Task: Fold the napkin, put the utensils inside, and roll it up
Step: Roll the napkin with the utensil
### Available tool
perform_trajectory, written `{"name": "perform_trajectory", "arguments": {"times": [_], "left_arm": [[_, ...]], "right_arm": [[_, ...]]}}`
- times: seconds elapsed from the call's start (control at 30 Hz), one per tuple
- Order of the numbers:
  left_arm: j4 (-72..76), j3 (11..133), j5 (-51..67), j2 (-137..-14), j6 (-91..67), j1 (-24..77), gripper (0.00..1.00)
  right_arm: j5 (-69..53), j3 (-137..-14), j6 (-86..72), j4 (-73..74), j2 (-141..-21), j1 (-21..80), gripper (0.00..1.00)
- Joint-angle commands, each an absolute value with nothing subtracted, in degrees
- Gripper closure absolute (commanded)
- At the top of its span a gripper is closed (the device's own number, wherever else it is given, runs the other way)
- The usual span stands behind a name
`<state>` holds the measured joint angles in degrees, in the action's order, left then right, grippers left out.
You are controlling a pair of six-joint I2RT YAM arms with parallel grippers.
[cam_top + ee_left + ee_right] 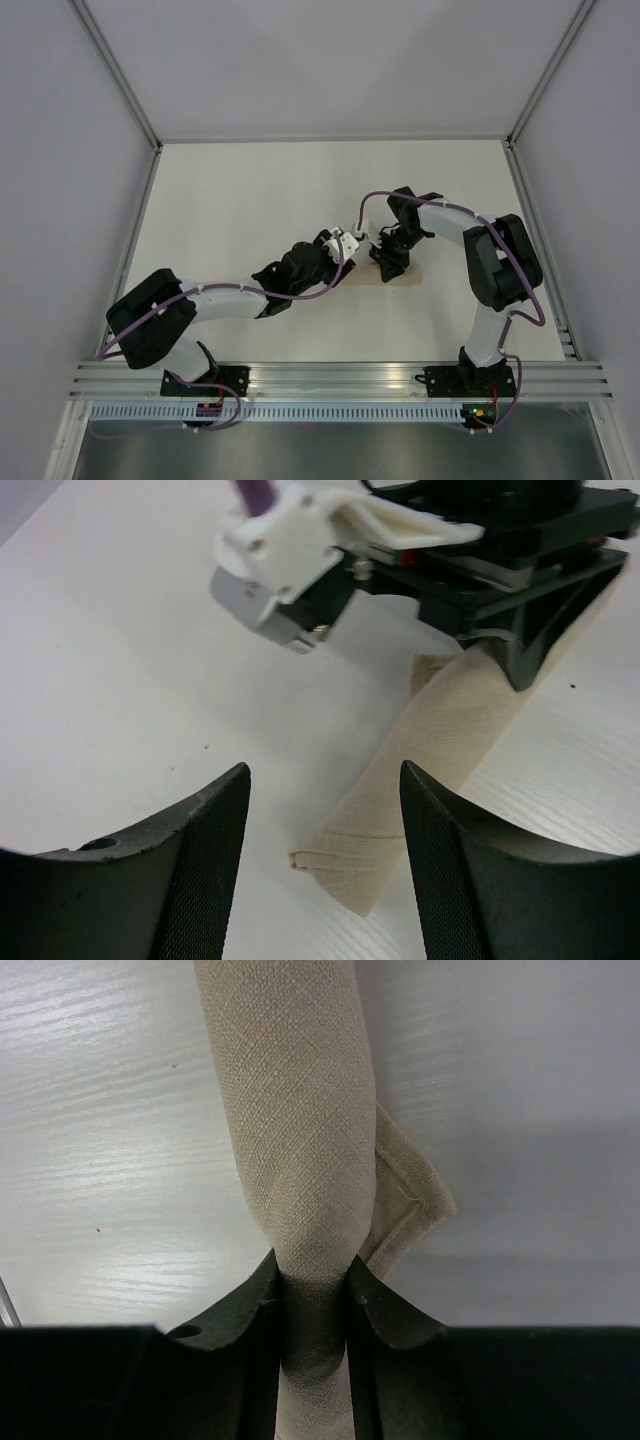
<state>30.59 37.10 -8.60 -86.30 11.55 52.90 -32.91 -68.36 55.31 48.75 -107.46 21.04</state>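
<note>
The rolled tan-beige cloth napkin (pixel 290 1110) lies at 3 o'clock on the white counter (pixel 250 200), pinched near its middle by the right hand (pixel 313 1290); the left hand (pixel 322 770) is open, empty. On release its loose corner could unroll.

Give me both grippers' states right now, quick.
Left gripper: open, holding nothing.
Right gripper: closed on the rolled napkin.

The left arm (pixel 215 300) and the right arm (pixel 497 268) are being shown as black joint housings linked by white segments, purple cables (pixel 373 194) are being carried along them, and black fingers (pixel 210 860) are being seen with finely textured inner faces.
</note>
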Motion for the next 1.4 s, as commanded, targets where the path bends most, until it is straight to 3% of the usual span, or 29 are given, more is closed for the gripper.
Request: {"name": "perform_trajectory", "arguments": {"times": [0.0,0.43,1.17,1.37], "left_arm": [[31.4,38.0,-5.4,-86.1,17.2,55.4,0.34],[19.8,49.7,-3.4,-96.7,25.7,61.3,0.31],[17.5,58.2,-6.9,-109.8,31.6,61.2,0.32],[13.2,60.7,-6.4,-111.7,31.5,60.8,0.36]], "right_arm": [[-28.7,-68.4,55.7,44.9,-111.9,21.4,0.75],[-29.5,-73.8,55.3,49.9,-117.8,20.8,0.75],[-33.8,-82.9,57.0,58.9,-124.4,18.9,0.73],[-35.0,-84.6,57.3,60.5,-124.6,18.5,0.65]]}}
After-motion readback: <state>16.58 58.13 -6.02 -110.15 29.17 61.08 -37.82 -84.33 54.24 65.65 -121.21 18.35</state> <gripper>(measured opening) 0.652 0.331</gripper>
